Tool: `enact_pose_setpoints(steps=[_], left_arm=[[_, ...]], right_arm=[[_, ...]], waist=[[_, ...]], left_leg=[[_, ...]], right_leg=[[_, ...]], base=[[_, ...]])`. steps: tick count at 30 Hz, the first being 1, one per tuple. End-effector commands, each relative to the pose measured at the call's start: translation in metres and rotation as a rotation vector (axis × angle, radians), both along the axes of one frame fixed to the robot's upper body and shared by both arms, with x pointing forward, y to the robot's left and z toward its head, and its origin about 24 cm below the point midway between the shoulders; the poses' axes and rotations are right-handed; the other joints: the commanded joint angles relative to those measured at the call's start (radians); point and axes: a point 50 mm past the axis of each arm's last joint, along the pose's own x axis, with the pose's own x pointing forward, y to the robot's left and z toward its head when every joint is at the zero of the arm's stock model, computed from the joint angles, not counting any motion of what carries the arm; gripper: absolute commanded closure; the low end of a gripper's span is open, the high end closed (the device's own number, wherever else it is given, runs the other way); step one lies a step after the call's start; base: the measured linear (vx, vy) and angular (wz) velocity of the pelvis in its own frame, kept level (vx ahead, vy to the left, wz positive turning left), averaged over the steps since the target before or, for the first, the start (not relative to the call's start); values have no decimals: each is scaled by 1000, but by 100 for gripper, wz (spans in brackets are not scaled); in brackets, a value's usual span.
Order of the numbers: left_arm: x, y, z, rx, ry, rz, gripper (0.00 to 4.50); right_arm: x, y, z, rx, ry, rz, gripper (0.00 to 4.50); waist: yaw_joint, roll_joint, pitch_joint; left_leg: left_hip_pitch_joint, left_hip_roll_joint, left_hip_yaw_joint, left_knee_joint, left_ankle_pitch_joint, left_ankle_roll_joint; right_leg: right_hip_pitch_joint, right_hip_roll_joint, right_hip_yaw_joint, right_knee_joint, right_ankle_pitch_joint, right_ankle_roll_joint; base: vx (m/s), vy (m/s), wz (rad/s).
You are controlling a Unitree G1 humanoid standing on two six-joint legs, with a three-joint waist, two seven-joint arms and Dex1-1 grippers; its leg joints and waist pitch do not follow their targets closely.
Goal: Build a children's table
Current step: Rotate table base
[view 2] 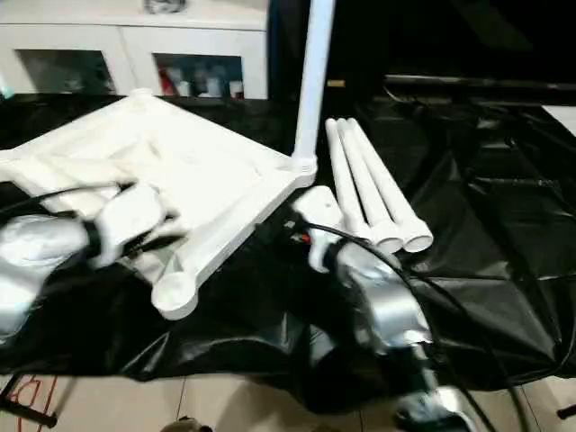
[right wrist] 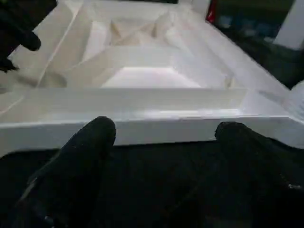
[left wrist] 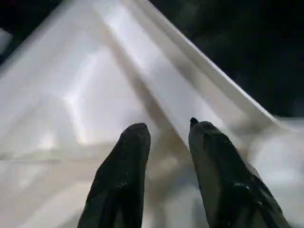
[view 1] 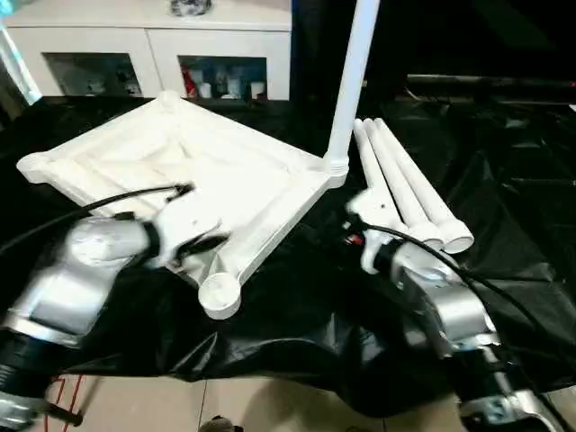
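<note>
The upturned table top (view 1: 180, 171) lies on the black-draped worktop (view 1: 504, 180), three loose legs (view 1: 409, 193) pointing away just beside the wide-jawed right gripper (right wrist: 161, 142); left gripper (left wrist: 166, 137) narrower, empty.

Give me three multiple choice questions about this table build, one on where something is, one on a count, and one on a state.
1. Where do the loose legs lie?
A. beside the standing leg
B. on the cabinet
C. on the floor tiles

2. How many legs are fitted to the tabletop?
A. three
B. none
C. one

3. How stands the right tool?
A. shut on a leg
B. open, empty
C. shut on the rim

Answers: 1 A, they rest together on the black sheet. 2 C, one upright in its corner. 3 B, fingers wide apart, nothing between.
</note>
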Motion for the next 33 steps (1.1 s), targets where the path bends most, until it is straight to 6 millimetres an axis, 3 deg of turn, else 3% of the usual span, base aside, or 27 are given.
enact_pose_setpoints(steps=[1,4,6,10,14,18,24,30,33], left_arm=[[-1,4,7,29,44,-79,247],[-1,18,8,169,113,-136,244],[-1,24,8,259,132,-179,218],[-4,28,5,341,216,-254,218],[10,19,-5,360,157,-273,218],[22,15,-14,374,114,-250,218],[25,12,-23,370,158,-271,218],[31,10,-23,344,158,-277,291],[31,6,-19,287,196,-272,303]], right_arm=[[-3,7,6,-13,-15,80,60],[-7,12,7,-65,-17,189,60],[-10,13,10,-78,-12,244,60],[-13,12,13,-116,-10,320,60],[-19,13,16,-132,3,397,60],[-21,14,18,-147,1,423,60],[-22,15,18,-149,4,430,60],[-23,15,19,-157,10,442,60],[-23,15,19,-159,11,442,60]], waist=[[2,13,-77],[1,15,-75],[1,15,-74],[5,15,-72],[10,14,-72],[10,10,-77],[9,9,-77],[13,10,-76],[16,9,-77]], left_leg=[[10,22,-1,-65,-113,7],[14,24,1,-67,-117,18],[15,25,1,-69,-128,16],[18,29,2,-72,-145,8],[21,30,5,-70,-163,1],[17,31,1,-70,-153,-6],[16,31,1,-70,-147,-2],[18,33,2,-70,-160,-2],[18,33,2,-70,-151,-4]], right_leg=[[55,-67,54,-78,15,-188],[57,-67,51,-73,71,-208],[59,-71,52,-75,56,-210],[59,-74,54,-78,19,-207],[59,-76,55,-79,13,-212],[65,-79,54,-76,20,-205],[64,-81,54,-77,35,-216],[62,-82,54,-79,20,-219],[63,-82,54,-76,22,-223]], base=[[0,0,0],[0,0,0],[0,0,0],[0,0,0],[0,0,0],[0,0,0],[0,0,0],[0,0,0],[0,0,0]])
